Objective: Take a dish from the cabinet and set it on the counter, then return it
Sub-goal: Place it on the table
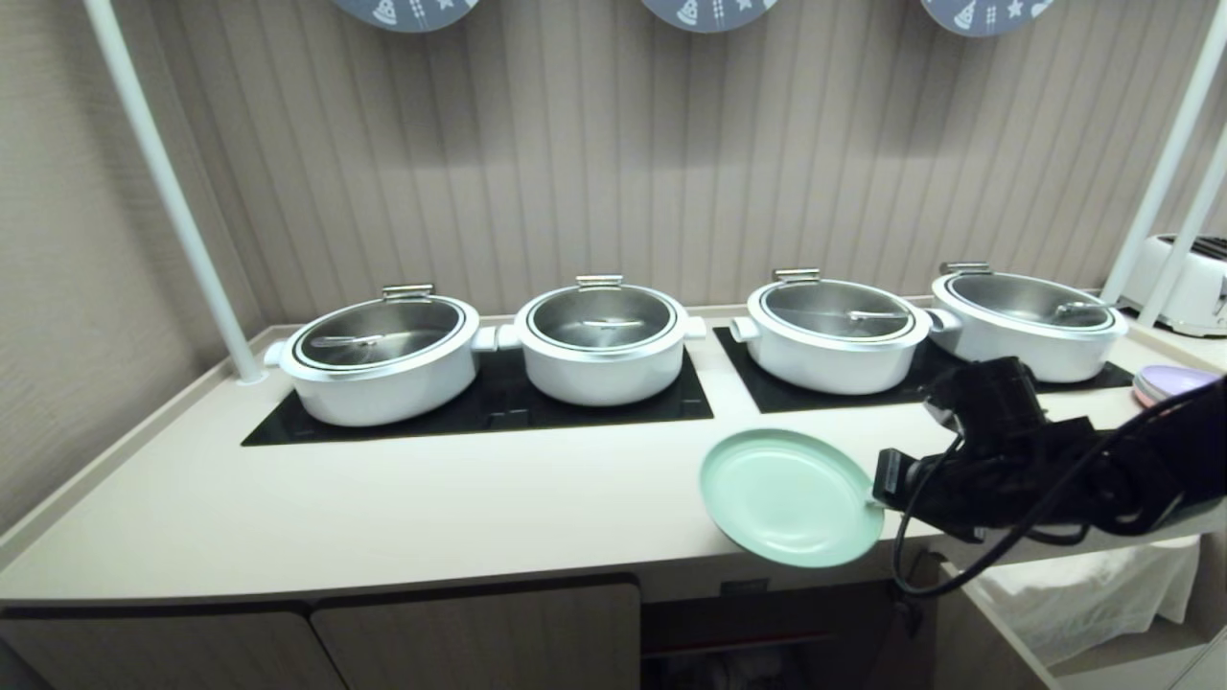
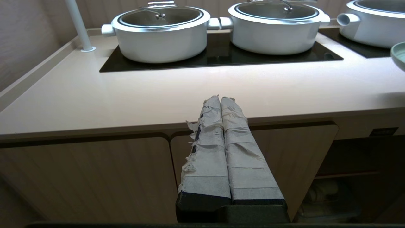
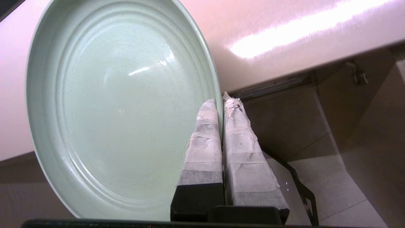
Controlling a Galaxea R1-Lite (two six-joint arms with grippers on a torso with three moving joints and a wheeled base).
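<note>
The right end effector [image 1: 877, 498] is mostly masked by its own black wrist housing, so only a sliver of taped finger shows at the dish [image 1: 791, 495] rim. The dish hangs above the bench. Below the dish, the cabinet [image 1: 757, 632] interior is dark, its contents unreadable. Right of the dish, the lilac plates [image 1: 1169, 383] are partly covered by the arm. The toaster [image 1: 1184, 283] beyond them is cut by the edge.

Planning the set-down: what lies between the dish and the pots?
Bare counter and black glass edge, in the head view; dish overhangs the front.
</note>
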